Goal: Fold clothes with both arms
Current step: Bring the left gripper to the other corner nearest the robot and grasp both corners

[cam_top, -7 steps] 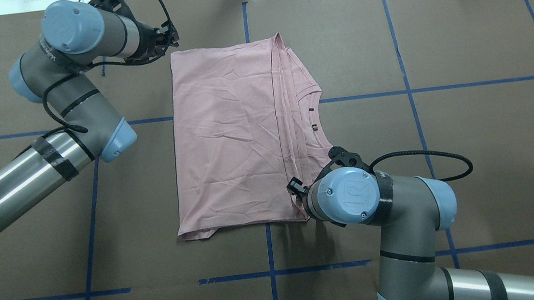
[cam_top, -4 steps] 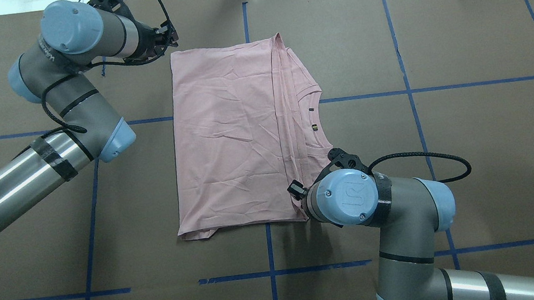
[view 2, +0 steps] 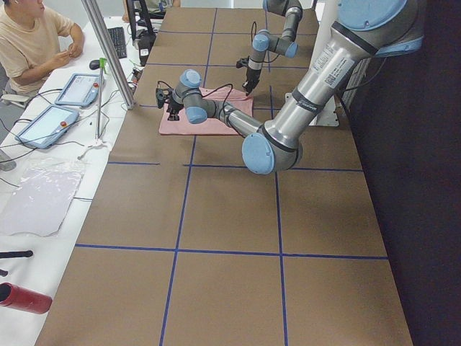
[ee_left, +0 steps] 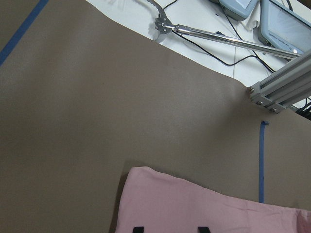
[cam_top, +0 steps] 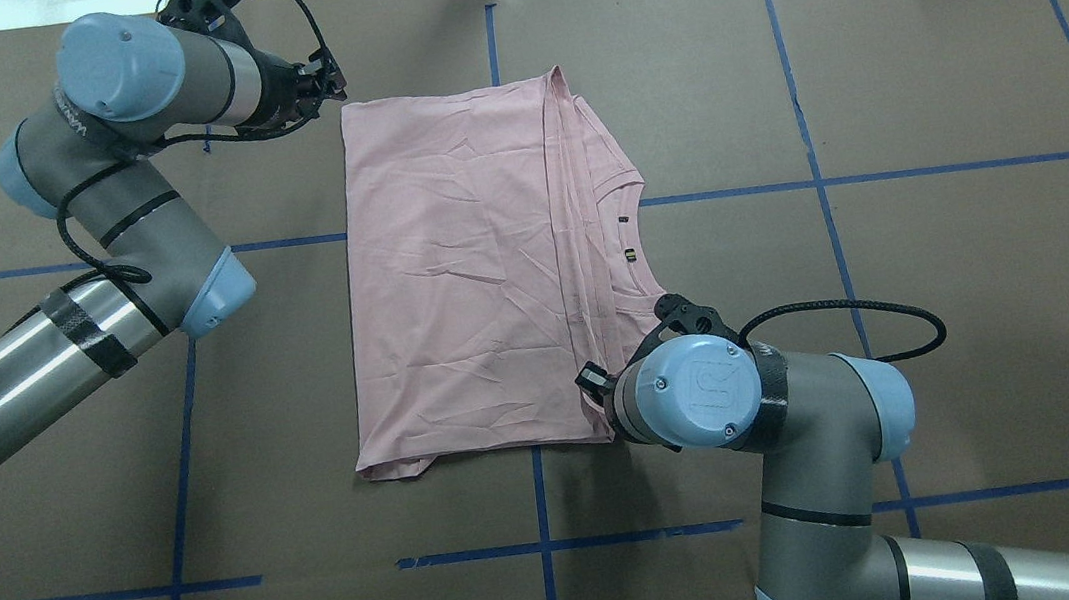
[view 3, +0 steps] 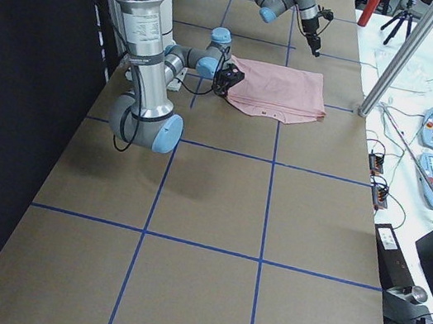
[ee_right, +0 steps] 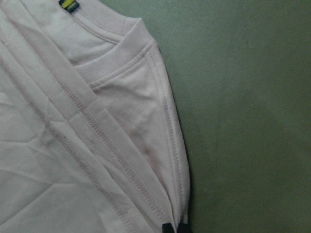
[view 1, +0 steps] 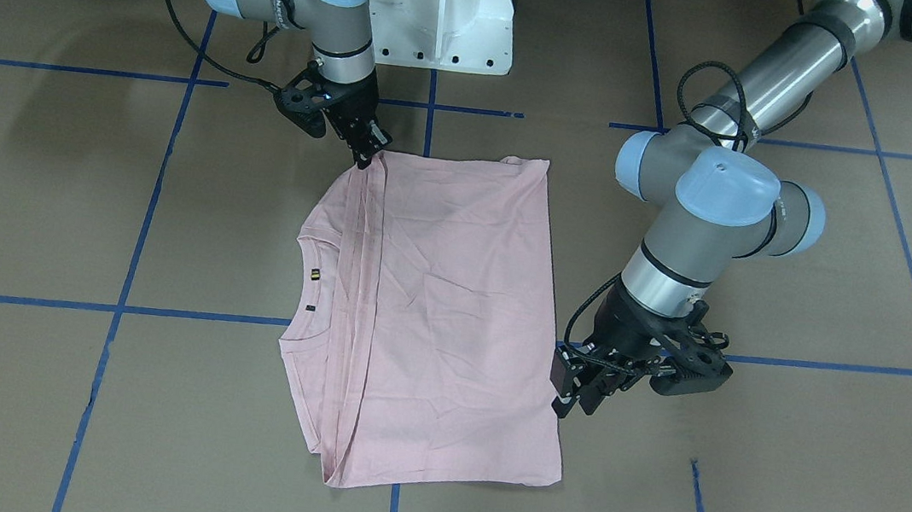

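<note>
The pale pink T-shirt (cam_top: 460, 268) lies folded flat on the brown table, neck opening and small tags toward the robot's right. My right gripper (view 1: 364, 155) is low at the shirt's near corner by the collar side. In the right wrist view its fingertips (ee_right: 167, 227) sit nearly together, shut on the layered hem of the shirt (ee_right: 73, 145). My left gripper (view 1: 570, 400) hovers just off the shirt's far left corner. Its jaws are apart in the left wrist view, with the pink corner (ee_left: 204, 208) below them and nothing held.
The white pedestal base (view 1: 442, 5) stands at the robot's edge of the table. Blue tape lines (cam_top: 543, 547) grid the brown surface. An aluminium post (ee_left: 282, 90) and cables sit past the far edge. A person (view 2: 29, 43) sits at a side desk with tablets.
The left arm has swung a little left but is still just off the shirt's far corner. The right arm and the shirt have stayed put.
</note>
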`<state>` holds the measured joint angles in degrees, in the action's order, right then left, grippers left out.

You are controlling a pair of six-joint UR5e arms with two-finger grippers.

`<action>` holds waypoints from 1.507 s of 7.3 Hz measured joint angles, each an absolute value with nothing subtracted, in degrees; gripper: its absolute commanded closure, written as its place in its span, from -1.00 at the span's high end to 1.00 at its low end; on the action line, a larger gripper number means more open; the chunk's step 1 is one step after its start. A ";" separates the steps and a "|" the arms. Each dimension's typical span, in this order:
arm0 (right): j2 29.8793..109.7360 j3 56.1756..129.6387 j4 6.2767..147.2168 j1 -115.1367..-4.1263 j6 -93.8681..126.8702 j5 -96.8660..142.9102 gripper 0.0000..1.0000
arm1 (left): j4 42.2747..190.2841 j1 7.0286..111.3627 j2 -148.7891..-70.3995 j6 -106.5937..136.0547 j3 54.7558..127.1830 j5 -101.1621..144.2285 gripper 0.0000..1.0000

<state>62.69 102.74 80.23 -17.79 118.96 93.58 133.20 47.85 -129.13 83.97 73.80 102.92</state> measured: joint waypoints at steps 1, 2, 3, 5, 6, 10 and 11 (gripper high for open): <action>63.01 104.26 80.47 -18.04 118.93 93.69 -1.00 | 131.82 47.40 -127.03 86.46 78.05 103.24 0.00; 63.67 105.91 80.61 -18.27 118.92 93.80 -1.00 | 127.81 45.40 -122.67 90.57 86.77 103.88 0.05; 64.40 106.97 80.66 -18.30 118.92 93.82 -1.00 | 123.44 41.65 -117.73 94.97 96.14 103.56 0.10; 64.94 107.58 80.63 -18.29 118.97 93.79 -1.00 | 119.51 32.14 -109.84 102.05 106.30 98.50 0.21; 64.95 107.68 80.61 -18.29 118.97 93.80 -1.00 | 118.36 27.77 -107.99 104.78 107.61 95.87 0.21; 65.06 107.81 80.60 -18.28 118.92 93.87 -1.00 | 113.78 19.73 -106.75 111.31 108.18 94.08 0.24; 65.05 107.83 80.60 -18.28 118.92 93.87 -1.00 | 112.49 19.09 -106.67 111.62 108.18 94.12 0.24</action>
